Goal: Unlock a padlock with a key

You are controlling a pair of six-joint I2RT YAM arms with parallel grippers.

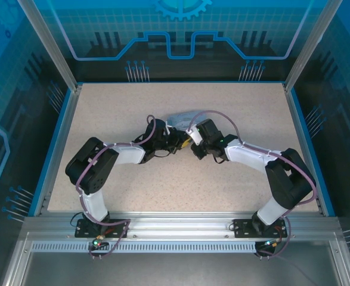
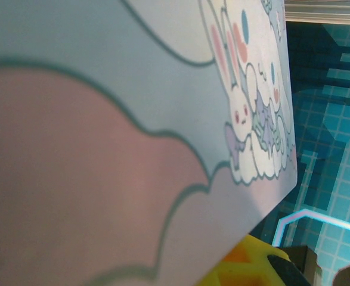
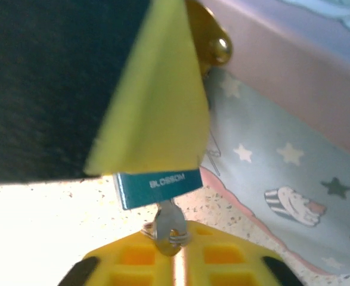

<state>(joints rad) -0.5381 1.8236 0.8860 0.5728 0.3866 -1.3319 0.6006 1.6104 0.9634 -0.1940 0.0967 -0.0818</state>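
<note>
Tin (image 2: 133,119) is pastel pink and blue with white bunnies, padlock (image 3: 157,187) teal, table (image 1: 222,179) speckled beige.

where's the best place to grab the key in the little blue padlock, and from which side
Grip the key by its silver head, the part sticking out below the blue body of the padlock; the blade looks to be inside. Come from the free end, in line with the key, away from the tin wall close behind. The right gripper looks shut there.

Pastel cartoon tin (image 2: 103,149) on speckled table (image 1: 115,113)
</note>
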